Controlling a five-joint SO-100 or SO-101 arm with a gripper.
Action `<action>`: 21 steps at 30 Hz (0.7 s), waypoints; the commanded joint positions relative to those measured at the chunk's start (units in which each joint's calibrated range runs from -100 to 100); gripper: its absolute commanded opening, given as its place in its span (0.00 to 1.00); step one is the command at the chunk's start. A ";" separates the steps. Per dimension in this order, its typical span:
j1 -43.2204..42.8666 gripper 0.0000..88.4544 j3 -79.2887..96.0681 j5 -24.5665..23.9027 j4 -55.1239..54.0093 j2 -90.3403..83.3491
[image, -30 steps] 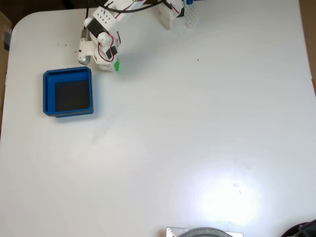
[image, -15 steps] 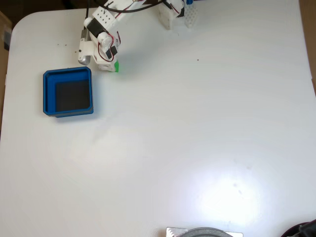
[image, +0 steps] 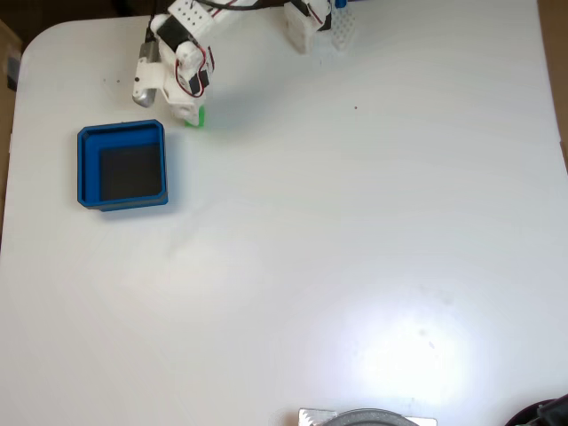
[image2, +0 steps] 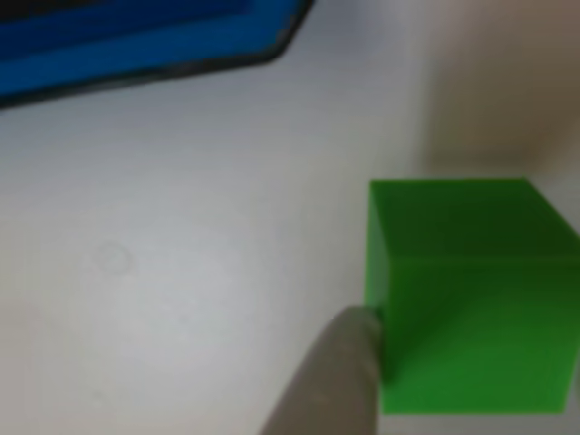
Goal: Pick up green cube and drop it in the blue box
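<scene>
The green cube (image: 201, 116) peeks out from under my white gripper (image: 190, 114) near the table's upper left in the fixed view. The gripper is shut on it. Up close in the other view, the green cube (image2: 467, 294) sits at the right, with a grey fingertip (image2: 337, 376) pressed against its left edge; the other finger is hidden. The blue box (image: 87, 166), with a black floor, lies just below and left of the gripper in the fixed view. Its corner, the blue box (image2: 136, 41), runs along the top left of the other view.
The arm's white base (image: 306, 27) stands at the top edge of the white table (image: 355, 222). A round grey object (image: 364, 417) pokes in at the bottom edge and a dark one (image: 543, 413) at the bottom right corner.
The gripper has shifted left and slightly up in the fixed view, and the green cube has moved left with it, closer to the blue box's upper right corner.
</scene>
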 commanded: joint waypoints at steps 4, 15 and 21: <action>0.37 0.03 -2.01 0.20 0.17 -10.61; -0.16 0.03 -2.01 0.24 0.17 -18.72; -0.69 0.03 -2.37 0.34 0.09 -21.90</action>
